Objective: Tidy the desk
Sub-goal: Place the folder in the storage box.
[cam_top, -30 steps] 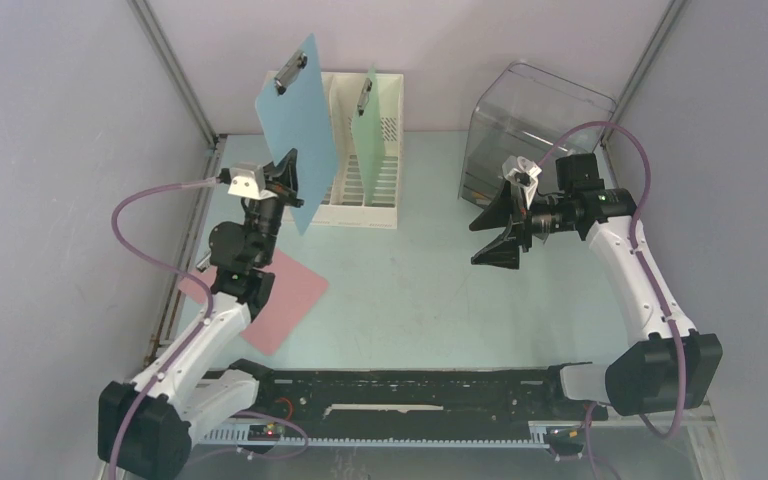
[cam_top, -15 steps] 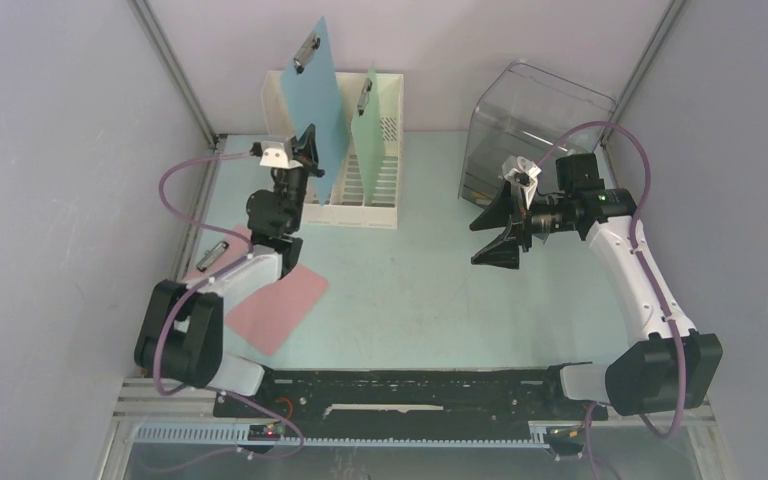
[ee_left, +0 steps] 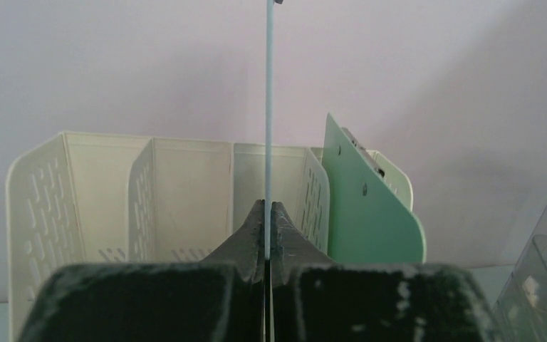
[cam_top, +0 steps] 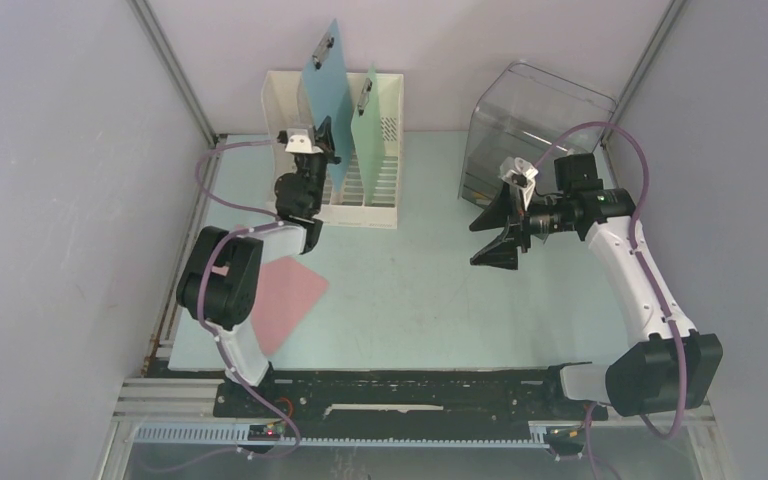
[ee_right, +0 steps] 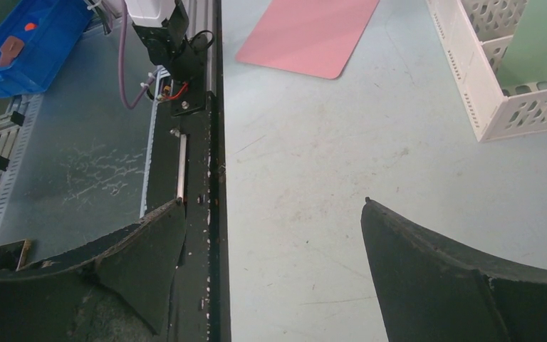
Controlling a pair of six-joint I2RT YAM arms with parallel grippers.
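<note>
The desk (cam_top: 430,290), a large flat pale mint-green tabletop with metal-framed edges, lies under everything. A cream perforated plastic file rack with upright dividers (cam_top: 372,205) stands on its far part, and the desk stretches from that rack toward the arm bases.

One slot at the end of the rack nearer the right arm holds a pale green clipboard with a metal clip (cam_top: 367,125), standing on edge and leaning a little. The other slots seen from the left wrist show only their bare walls (ee_left: 78,206).

The left gripper (cam_top: 322,140) is just in front of the rack, its fingers pressed together on the near side edge of a light blue clipboard with a metal clip (cam_top: 325,100). The board stands upright and rises above the rack's top. From the wrist it appears edge-on as a thin line (ee_left: 268,107), in line with the slot next to the green clipboard (ee_left: 367,214). Whether its lower edge sits inside the rack cannot be told.

A pink flat board with rounded corners (cam_top: 285,300) lies on the desk, near the rack on the side of the arm bases, partly under the left arm.

A clear plastic bin (cam_top: 535,120) stands beside the rack, apart from it; its contents cannot be made out.

The right gripper (cam_top: 474,245) hangs above bare desk between the rack and the bin, fingers spread wide around nothing (ee_right: 272,203).
</note>
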